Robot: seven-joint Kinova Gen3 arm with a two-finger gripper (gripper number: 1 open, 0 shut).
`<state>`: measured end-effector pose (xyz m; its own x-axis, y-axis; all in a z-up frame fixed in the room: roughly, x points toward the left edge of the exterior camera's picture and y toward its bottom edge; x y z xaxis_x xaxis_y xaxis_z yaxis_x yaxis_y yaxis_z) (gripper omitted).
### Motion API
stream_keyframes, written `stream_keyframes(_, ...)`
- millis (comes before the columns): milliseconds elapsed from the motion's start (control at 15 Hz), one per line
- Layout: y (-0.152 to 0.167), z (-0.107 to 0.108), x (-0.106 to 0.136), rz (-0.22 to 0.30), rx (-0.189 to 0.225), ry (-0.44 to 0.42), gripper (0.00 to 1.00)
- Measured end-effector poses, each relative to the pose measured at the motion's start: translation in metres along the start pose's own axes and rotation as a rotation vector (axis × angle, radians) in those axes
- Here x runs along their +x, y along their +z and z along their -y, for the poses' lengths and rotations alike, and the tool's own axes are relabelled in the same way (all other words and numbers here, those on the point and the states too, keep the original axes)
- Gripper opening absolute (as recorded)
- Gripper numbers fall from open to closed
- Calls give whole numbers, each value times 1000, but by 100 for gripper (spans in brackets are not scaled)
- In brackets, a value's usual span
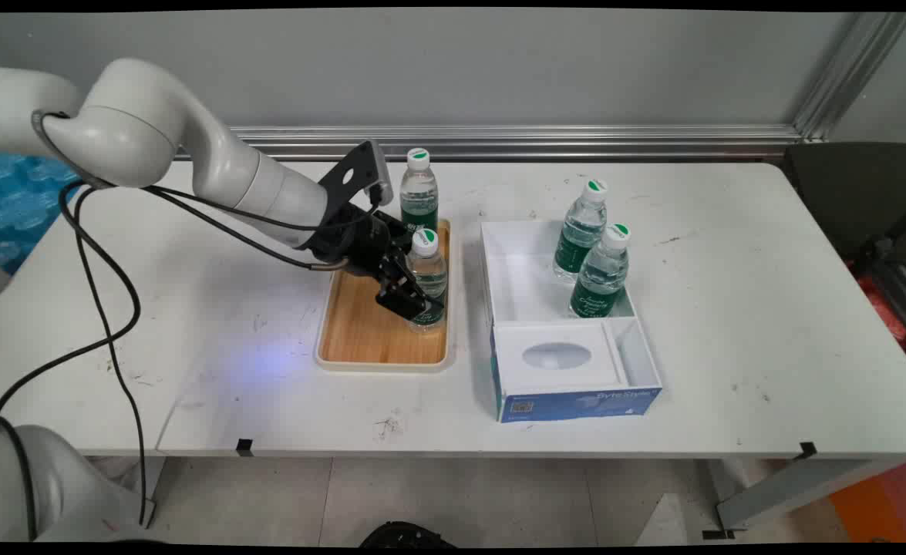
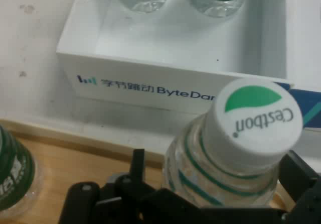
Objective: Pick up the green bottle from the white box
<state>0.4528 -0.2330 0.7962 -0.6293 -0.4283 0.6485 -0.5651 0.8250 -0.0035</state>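
My gripper (image 1: 415, 302) is low over the wooden tray (image 1: 360, 331), open, with one finger on each side of a clear water bottle (image 1: 428, 274) that has a green label and a white cap. In the hand view that bottle (image 2: 235, 148) stands upright between the fingers (image 2: 137, 164), with a small gap on the left side. A second bottle (image 1: 419, 193) stands at the tray's far end and shows at the hand view's left edge (image 2: 12, 176).
Right of the tray lies an open white box (image 1: 576, 362) with a blue front. Two more bottles (image 1: 580, 231) (image 1: 603, 274) stand in its far compartment. The box's lettered wall (image 2: 150, 86) faces the hand. Black cables hang from the arm on the left.
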Motion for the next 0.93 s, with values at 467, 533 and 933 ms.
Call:
stream_keyframes(467, -23, -2, -4, -3, -7, 24, 100)
stream_keyframes(533, -31, -2, -3, -4, -6, 27, 100)
stream_keyframes(933, -103, -6, 20, -9, 11, 30, 100)
